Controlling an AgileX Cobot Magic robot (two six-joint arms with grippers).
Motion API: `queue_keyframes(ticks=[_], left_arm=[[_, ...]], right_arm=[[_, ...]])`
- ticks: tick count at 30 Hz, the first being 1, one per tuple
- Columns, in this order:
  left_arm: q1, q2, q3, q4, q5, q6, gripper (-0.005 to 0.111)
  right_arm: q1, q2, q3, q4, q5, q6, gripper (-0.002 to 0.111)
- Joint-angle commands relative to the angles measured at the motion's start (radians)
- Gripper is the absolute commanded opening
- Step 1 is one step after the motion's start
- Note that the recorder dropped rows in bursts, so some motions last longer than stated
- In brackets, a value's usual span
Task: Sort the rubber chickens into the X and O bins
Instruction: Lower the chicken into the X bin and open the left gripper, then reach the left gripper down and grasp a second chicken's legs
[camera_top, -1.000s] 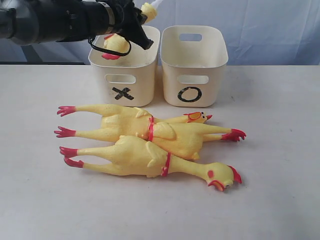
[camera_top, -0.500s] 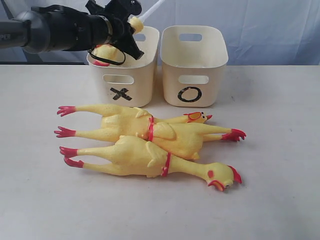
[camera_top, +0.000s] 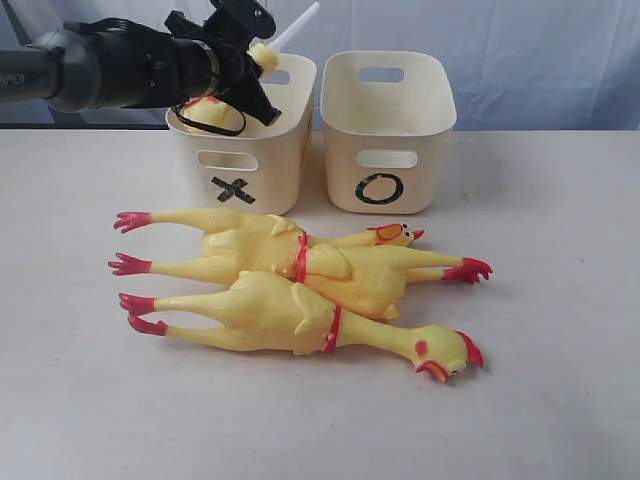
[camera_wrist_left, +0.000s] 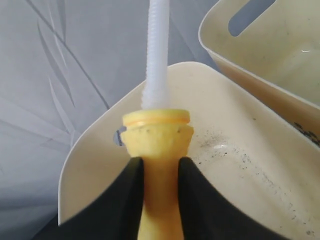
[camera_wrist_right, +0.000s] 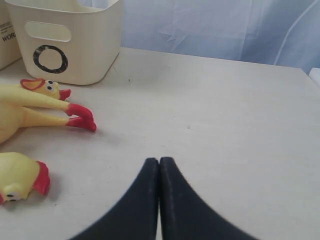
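Three yellow rubber chickens (camera_top: 290, 290) with red feet lie piled on the table in front of the bins. The O bin (camera_top: 388, 150) stands right of the X bin (camera_top: 240, 165). My left gripper (camera_top: 252, 78) hovers over the X bin, shut on the yellow end (camera_wrist_left: 157, 135) of another rubber chicken, with a white tube sticking out of that end. That chicken's body (camera_top: 205, 112) hangs inside the X bin. In the right wrist view my right gripper (camera_wrist_right: 159, 161) is shut on nothing, well above bare table right of the pile.
A blue cloth backdrop (camera_top: 540, 60) hangs behind the table. The X bin's inner wall (camera_wrist_left: 100, 150) and the O bin's rim (camera_wrist_left: 260, 65) show in the left wrist view. A chicken's head (camera_wrist_right: 20, 182) and red feet (camera_wrist_right: 80, 116) lie near my right gripper.
My left arm has moved down and slightly left with the held chicken. The chicken's body has sunk lower in the X bin, and the bin has shifted slightly left.
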Motion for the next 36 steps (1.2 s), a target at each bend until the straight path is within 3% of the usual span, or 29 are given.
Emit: queue_keyframes(ticks=[1, 5, 18, 25, 30, 34, 36], left_arm=[[0.002, 0.002, -0.006, -0.015, -0.009, -0.007, 0.034], [0.002, 0.002, -0.006, -0.015, -0.009, -0.007, 0.041], [0.002, -0.044, -0.011, -0.021, 0.055, -0.007, 0.042], [0.002, -0.116, -0.013, -0.155, 0.096, -0.003, 0.041], [0.000, -0.175, -0.009, -0.194, 0.131, 0.000, 0.031], [-0.009, -0.226, -0.009, -0.251, 0.260, 0.010, 0.017], [-0.011, -0.245, -0.009, -0.328, 0.321, 0.119, 0.011]], right_arm=[[0.001, -0.006, 0.002, 0.000, -0.009, -0.002, 0.000], [0.001, -0.006, 0.002, 0.000, -0.009, -0.002, 0.000], [0.001, -0.006, 0.002, 0.000, -0.009, -0.002, 0.000], [0.001, -0.006, 0.002, 0.000, -0.009, -0.002, 0.000], [0.001, -0.006, 0.002, 0.000, -0.012, -0.002, 0.000], [0.001, -0.006, 0.002, 0.000, -0.012, -0.002, 0.000], [0.001, -0.006, 0.002, 0.000, -0.012, -0.002, 0.000]])
